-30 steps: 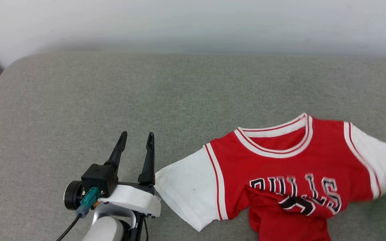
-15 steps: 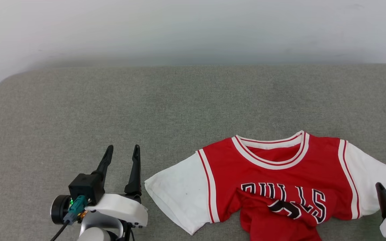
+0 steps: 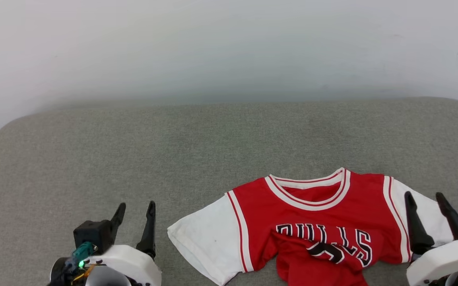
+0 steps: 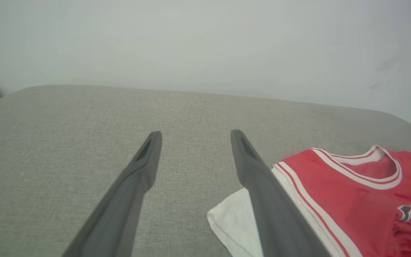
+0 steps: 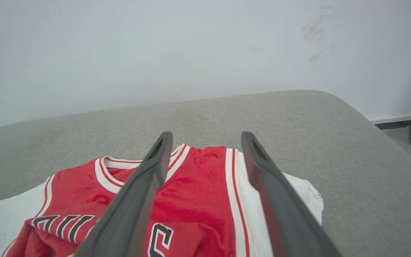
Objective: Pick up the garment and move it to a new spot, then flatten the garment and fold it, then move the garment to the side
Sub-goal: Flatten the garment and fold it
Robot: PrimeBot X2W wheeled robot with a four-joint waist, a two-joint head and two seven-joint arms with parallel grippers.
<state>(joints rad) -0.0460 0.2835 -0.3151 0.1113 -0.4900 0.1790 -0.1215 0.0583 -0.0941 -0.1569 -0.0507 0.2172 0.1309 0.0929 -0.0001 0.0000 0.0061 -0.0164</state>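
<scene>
The garment lies widthwise at cushion front edge. Nearer: right gripper over one sleeve; left gripper beside. Both spread, empty.

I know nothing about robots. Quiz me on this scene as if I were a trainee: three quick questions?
1. True or false: the right gripper is shut on the jersey.
2. Which part of the jersey lies nearest the left gripper? A collar, B white sleeve, C hem.
3. Fill in: a fold of the jersey covers part of its black ____.
Key: 1 false, its jaws stand open. 2 B. 3 lettering.
</scene>
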